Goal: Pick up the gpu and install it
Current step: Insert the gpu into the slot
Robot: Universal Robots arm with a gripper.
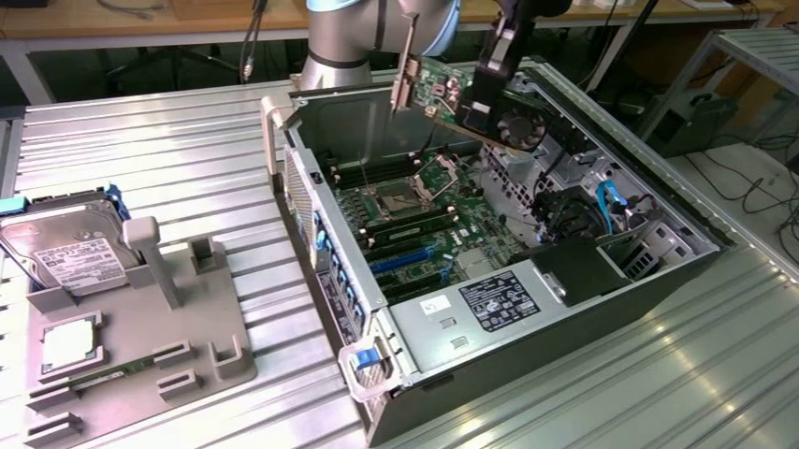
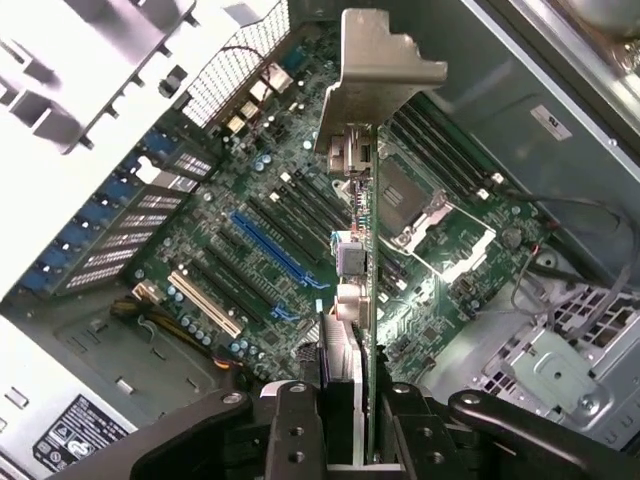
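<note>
gripper (image 2: 350, 425) clenched on gpu (image 1: 450, 94); card hangs above the open PC case (image 1: 562, 365), bracket end away from gripper; long axis looks skewed to the blue PCIe slot (image 2: 270, 250) below, offset sideways

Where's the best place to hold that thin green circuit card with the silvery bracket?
The green circuit card is thin and flat, so it is probably best pinched across both faces at its upper edge, from above, as the gripper does, leaving the silvery bracket free.

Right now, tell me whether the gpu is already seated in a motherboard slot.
No, the claw holds the gpu up in the air above the open case, clear of the motherboard.
</note>
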